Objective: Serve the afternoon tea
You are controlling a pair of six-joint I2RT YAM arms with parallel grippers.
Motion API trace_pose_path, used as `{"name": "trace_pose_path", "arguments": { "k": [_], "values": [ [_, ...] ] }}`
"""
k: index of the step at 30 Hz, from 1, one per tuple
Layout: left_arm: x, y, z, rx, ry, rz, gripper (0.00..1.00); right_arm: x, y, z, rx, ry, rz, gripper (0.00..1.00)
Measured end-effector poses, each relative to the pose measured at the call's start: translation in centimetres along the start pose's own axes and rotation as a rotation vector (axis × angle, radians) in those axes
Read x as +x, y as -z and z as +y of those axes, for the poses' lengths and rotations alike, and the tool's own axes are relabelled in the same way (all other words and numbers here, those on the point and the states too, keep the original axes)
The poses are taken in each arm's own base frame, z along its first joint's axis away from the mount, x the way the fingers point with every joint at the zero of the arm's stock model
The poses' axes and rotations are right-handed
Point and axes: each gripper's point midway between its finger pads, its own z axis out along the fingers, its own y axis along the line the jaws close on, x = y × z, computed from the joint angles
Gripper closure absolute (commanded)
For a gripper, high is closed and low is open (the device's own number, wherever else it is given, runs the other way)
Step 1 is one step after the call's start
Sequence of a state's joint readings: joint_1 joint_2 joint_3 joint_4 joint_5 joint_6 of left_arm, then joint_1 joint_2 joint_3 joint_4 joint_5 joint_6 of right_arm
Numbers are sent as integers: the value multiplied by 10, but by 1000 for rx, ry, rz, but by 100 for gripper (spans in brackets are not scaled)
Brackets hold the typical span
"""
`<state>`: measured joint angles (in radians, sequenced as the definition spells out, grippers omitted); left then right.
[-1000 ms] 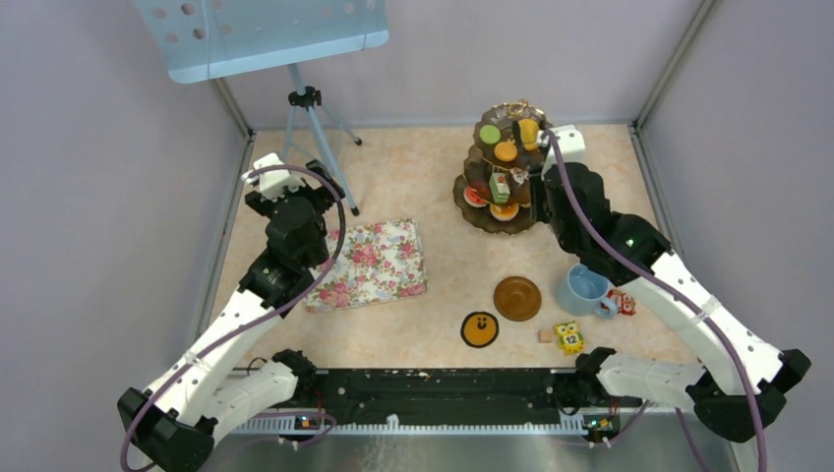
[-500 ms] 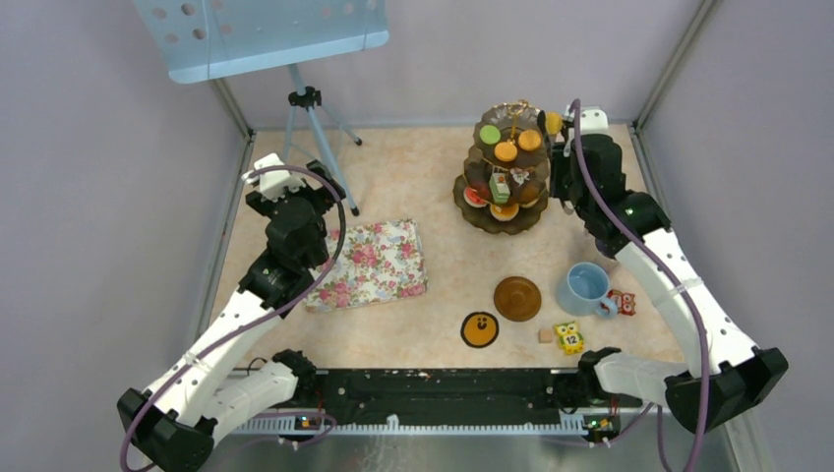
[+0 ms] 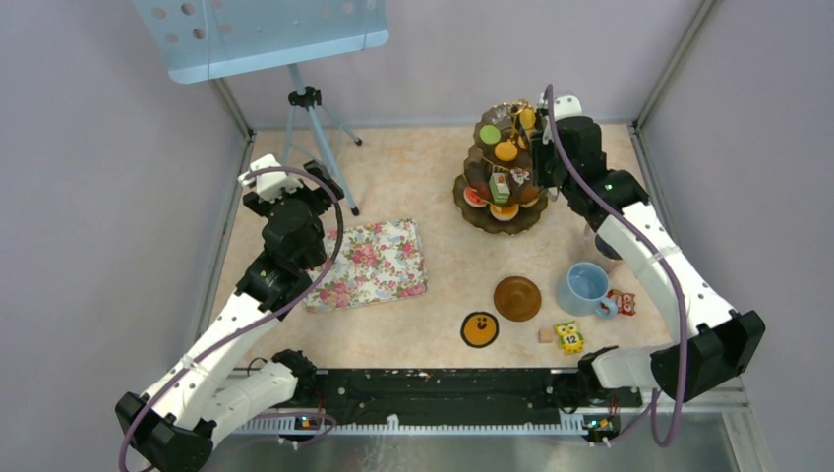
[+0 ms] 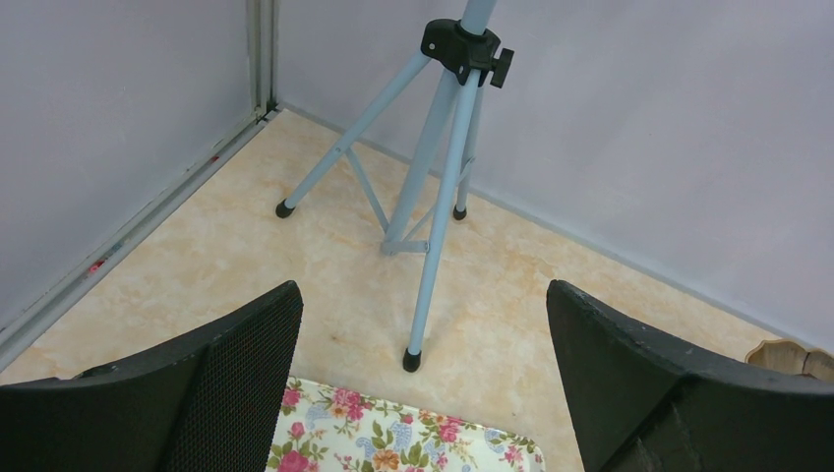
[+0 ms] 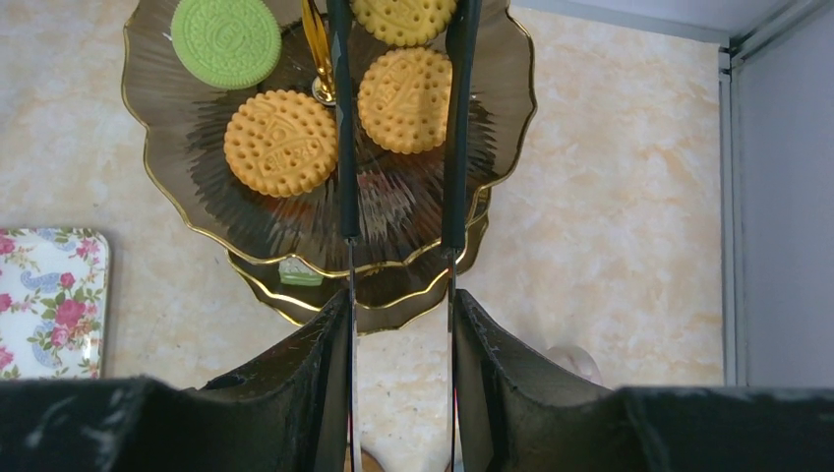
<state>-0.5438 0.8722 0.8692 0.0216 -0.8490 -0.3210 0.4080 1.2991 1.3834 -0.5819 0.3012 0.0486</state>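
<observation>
The dark gold-trimmed three-tier stand (image 3: 470, 202) stands at the back right. Its top tier (image 5: 197, 187) holds a green round (image 5: 226, 41) and two orange rounds (image 5: 280, 143). The lower tiers hold more pastries (image 3: 500, 187). My right gripper (image 5: 400, 305) is shut on a pair of thin tongs (image 5: 342, 118) that reach over the top tier. A yellow round (image 5: 403, 12) lies between the tong arms at the frame edge; I cannot tell if it is gripped. My left gripper (image 4: 423, 324) is open and empty above the floral tray's far edge. The light blue cup (image 3: 585, 287) and brown saucer (image 3: 517, 297) sit at the front right.
A floral tray (image 3: 374, 264) lies left of centre. A blue tripod (image 3: 313, 128) stands at the back left, with a foot (image 4: 412, 360) near the tray. An orange face disc (image 3: 480, 329), a yellow owl block (image 3: 567, 337) and a small cube (image 3: 545, 335) lie near the front.
My right arm swung the tongs right off the stand, then back left over the top tier, and has stretched out further. The same two orange rounds lie on the top tier. The left arm is still.
</observation>
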Motion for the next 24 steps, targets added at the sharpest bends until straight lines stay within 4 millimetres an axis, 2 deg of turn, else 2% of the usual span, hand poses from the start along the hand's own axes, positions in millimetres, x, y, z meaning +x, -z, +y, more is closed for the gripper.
{"name": "trace_pose_path", "arguments": {
  "k": [3,8,17,20,24],
  "values": [
    [0,0,0,0,0,0,1,-4,-5,2,-7,5,-7,80],
    [0,0,0,0,0,0,1,-17,-12,6,-14,15,-18,60],
    [0,0,0,0,-1,0,1,-17,-15,1,18,22,-3,56],
    [0,0,0,0,-1,0,1,-16,-12,-2,32,22,-3,52],
    [0,0,0,0,-1,1,1,-23,-1,-8,44,12,-30,55]
  ]
}}
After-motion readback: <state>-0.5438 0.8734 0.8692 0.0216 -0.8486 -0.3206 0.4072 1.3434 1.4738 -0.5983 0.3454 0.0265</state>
